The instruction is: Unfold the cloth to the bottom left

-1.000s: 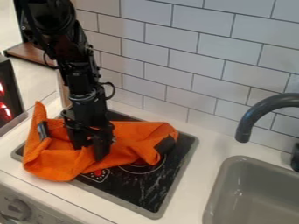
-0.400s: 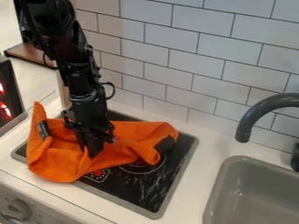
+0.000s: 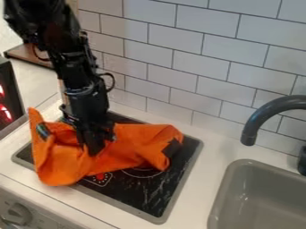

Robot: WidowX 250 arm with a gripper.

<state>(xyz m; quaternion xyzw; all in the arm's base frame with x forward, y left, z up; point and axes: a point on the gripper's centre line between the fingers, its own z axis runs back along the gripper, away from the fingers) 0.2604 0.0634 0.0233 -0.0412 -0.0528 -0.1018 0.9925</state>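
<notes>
No words or numbers legible. Small pale markings noted around the red spot on the control panel (image 3: 99, 179) of the cooktop (image 3: 146, 197), camera side of the gripper (image 3: 95, 150); too small to be read.

Black gripper (image 3: 94, 151) at left of scene, pointing down, fingers drawn together on orange cloth (image 3: 136, 145). Cloth bunched, creased, lying across black cooktop (image 3: 146, 193); left part overhangs near edge onto white counter (image 3: 194, 190), left corner standing in upright peak. Dark patch (image 3: 172, 147) noted at cloth's right end. Grey sink (image 3: 222, 194) at near right, dark faucet (image 3: 258, 119) arched above. White tiled wall (image 3: 185, 74) behind. Control knob (image 3: 19, 214) at near left.
</notes>
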